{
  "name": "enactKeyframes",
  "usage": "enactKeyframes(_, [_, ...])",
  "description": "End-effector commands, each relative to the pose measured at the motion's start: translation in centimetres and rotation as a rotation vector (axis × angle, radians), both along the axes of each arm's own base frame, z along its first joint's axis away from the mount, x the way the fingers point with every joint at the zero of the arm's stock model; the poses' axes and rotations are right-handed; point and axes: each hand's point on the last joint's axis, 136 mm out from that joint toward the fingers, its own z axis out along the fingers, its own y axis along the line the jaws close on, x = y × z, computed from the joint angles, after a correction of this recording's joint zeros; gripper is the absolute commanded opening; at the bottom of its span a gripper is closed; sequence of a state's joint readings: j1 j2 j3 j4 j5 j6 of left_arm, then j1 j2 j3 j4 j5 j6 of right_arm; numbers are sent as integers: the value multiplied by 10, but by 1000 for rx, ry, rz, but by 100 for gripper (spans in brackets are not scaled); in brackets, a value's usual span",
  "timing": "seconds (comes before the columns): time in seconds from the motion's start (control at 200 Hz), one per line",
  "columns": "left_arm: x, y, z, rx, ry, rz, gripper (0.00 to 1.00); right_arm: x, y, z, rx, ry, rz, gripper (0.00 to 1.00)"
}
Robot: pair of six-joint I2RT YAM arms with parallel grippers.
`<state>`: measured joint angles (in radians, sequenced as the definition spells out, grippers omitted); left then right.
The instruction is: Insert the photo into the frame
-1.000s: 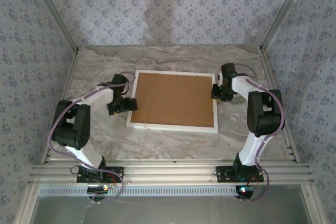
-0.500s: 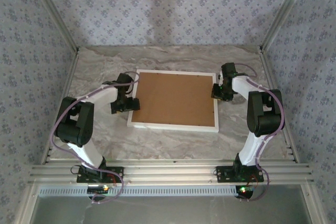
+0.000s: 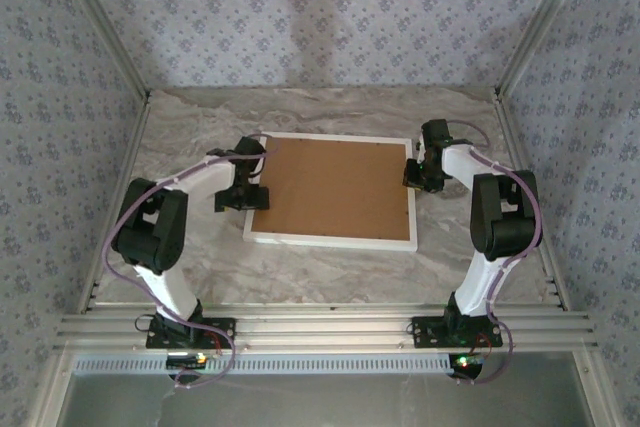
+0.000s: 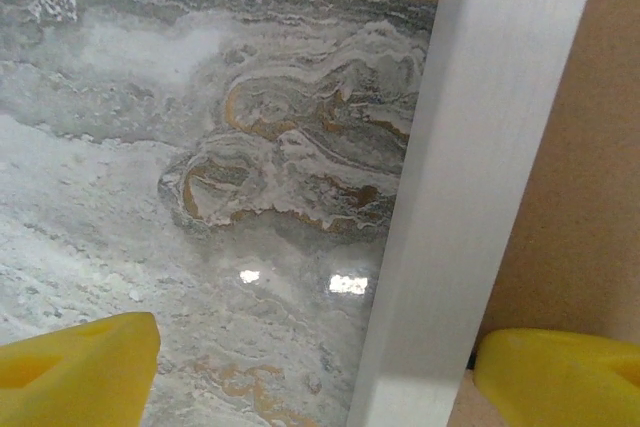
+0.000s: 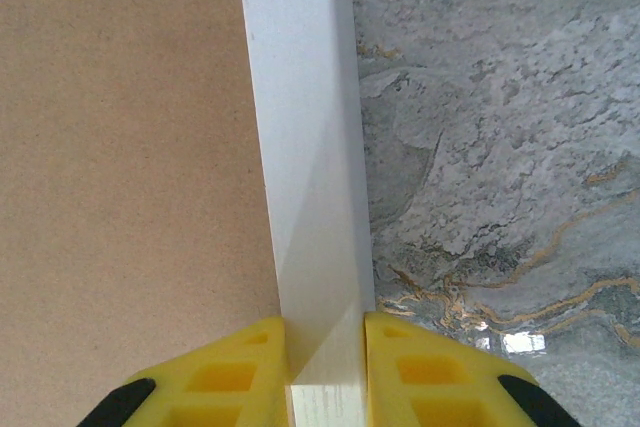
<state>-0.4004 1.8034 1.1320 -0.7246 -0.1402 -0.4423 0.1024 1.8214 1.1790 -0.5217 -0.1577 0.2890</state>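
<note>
my left gripper point(image 4: 318, 375) just slid in to straddle the left rail of the frame point(image 3: 330, 240), jaws spread wide, not squeezing. right gripper point(image 5: 325, 379) is pinching the right rail. it lies on the table point(image 3: 330, 282), brown backing board point(image 3: 335, 187) up. i reckon a two-sided lift's next.

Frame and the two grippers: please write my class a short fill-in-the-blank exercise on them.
The frame lies flat with its ____ backing board facing up.
The right gripper is clamped on the ____.
The left gripper's jaws stand ____, astride the frame's other edge.
Missing words: brown; frame; open.
</note>
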Motion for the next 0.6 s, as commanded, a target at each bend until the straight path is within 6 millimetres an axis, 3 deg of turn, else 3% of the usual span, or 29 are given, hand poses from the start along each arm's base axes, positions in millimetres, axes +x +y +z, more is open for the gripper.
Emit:
enactKeyframes(0.0, [-57,0,-72,84,261,-76,89,-7,21,-12,80,52,24,22])
enactKeyframes(0.255, [-50,-6,-68,93,245,-94,89,-7,23,-13,84,55,27,22])
enactKeyframes(0.595, [-15,-23,-10,19,88,-104,89,-8,21,-11,77,56,28,22])
